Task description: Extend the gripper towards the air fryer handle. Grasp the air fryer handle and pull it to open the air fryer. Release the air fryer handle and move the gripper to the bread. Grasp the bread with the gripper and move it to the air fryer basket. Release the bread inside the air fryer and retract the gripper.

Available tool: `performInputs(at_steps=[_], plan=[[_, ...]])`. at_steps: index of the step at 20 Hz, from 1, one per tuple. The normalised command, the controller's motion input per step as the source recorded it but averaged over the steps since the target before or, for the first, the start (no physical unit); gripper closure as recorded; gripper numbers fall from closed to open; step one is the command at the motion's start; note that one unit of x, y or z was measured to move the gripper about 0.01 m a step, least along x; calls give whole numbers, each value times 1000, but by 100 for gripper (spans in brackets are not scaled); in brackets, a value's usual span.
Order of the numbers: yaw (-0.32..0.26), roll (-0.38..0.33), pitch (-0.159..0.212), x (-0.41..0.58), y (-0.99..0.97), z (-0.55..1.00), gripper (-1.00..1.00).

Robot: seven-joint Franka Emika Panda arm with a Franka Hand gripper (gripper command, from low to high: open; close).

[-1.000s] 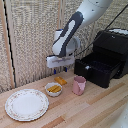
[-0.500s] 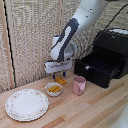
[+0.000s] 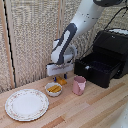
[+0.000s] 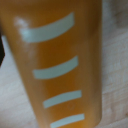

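— How far along?
— The big black boxy air fryer (image 3: 107, 55) has its wide black basket drawer (image 3: 95, 69) pulled out.
— And the bread?
— The white blocky pincer (image 3: 59, 75) is open around the orange-tan bread (image 3: 61, 79) just above the wooden table (image 3: 85, 110); gripping, carrying and dropping remain.

White arm (image 3: 80, 22), dark joints, blocky white head.

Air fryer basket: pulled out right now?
Yes, the air fryer basket juts out from the front of the air fryer in the exterior view, its dark hollow open on top.
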Motion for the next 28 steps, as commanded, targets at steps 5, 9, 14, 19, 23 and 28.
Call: performInputs(at_steps=[5,9,14,19,23,28], plan=[[29,0,-5,-14,-2,0,100],[28,31,-38,-11,7,15,100],[-56,42,-27,0,29,110,100],[-159,21,-63,-43,146,903,100],[-179,-17,-4,0,90,1000,100],[-178,-61,12,0,0,1000,100]])
